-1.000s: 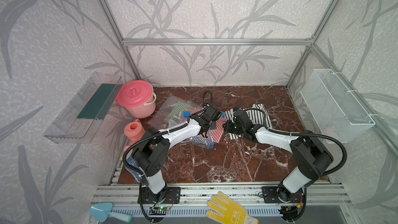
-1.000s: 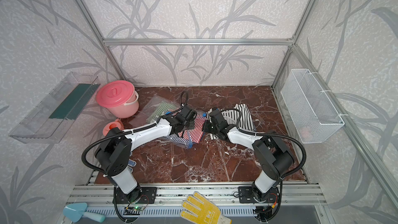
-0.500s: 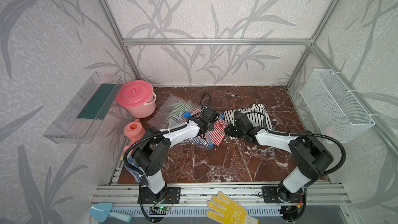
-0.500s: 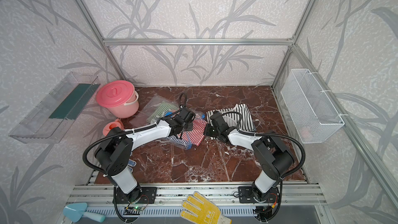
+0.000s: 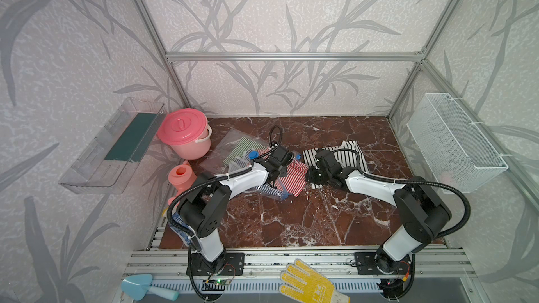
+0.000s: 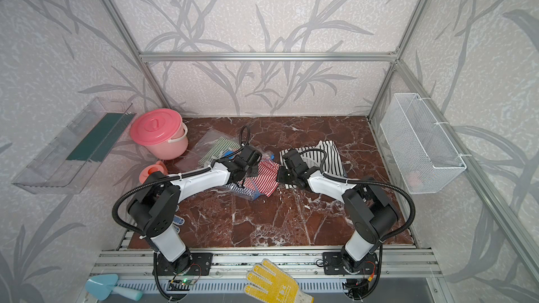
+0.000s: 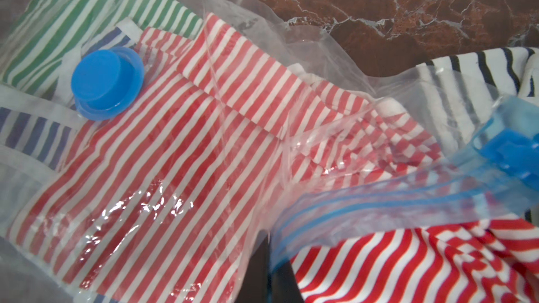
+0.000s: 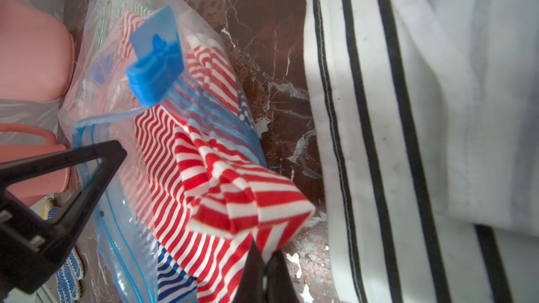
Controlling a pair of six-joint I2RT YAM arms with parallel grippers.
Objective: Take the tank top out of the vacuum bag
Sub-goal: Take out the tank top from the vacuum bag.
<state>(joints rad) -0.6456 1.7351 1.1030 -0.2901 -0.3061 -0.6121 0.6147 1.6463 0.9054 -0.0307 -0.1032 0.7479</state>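
Right wrist view: right jaws clamped the red-striped tank top (image 8: 239,193), trailing from the vacuum bag (image 8: 122,228) mouth pinched by left jaws.

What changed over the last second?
The right gripper, shut on the red-striped top, eased slightly back toward its base, drawing a little more cloth from the vacuum bag. The left gripper kept gripping the bag's zip edge; bucket and black-striped top stayed put.
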